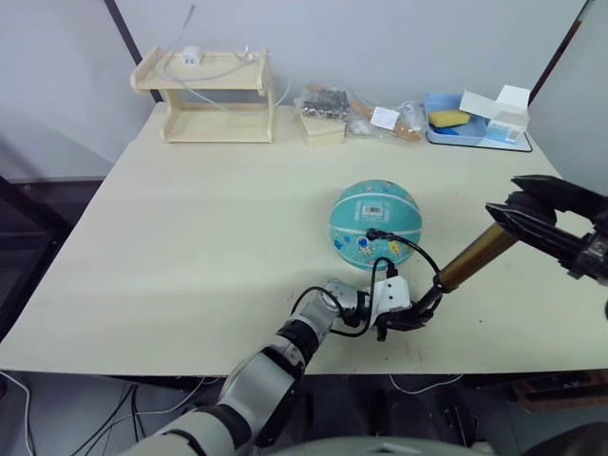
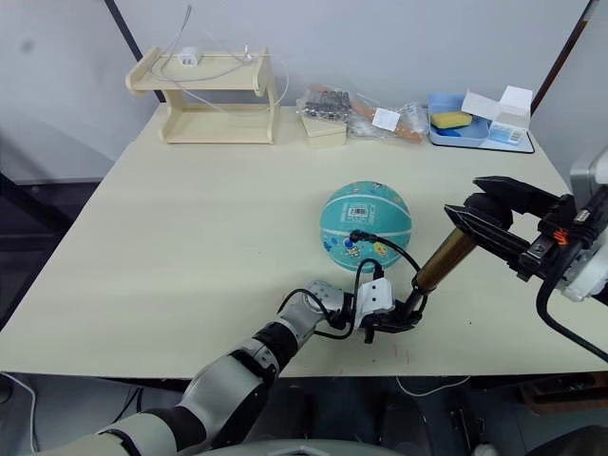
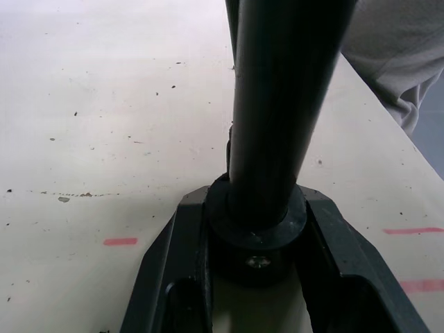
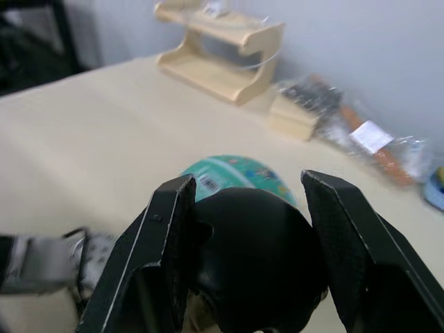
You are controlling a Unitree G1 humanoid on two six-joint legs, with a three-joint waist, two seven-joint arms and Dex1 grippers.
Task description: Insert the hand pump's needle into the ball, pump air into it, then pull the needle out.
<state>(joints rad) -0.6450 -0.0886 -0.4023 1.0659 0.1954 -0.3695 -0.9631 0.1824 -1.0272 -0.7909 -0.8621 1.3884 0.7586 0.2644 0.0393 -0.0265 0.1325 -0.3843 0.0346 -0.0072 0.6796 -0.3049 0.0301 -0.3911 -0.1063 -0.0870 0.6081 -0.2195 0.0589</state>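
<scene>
The ball [image 1: 374, 224] sits on the table [image 1: 190, 266] mid-right, just behind the left gripper [image 1: 399, 318] and left of the right gripper [image 1: 532, 214]. The hand pump [image 1: 475, 256] slants between the two grippers, lower end in the left one near the table's front edge, upper end in the right one. Its hose [image 1: 408, 249] loops from beside the left gripper up onto the ball's near face. A wooden shelf [image 1: 204, 95] stands far behind, to the left; a tray [image 1: 475, 123] far behind the right gripper.
</scene>
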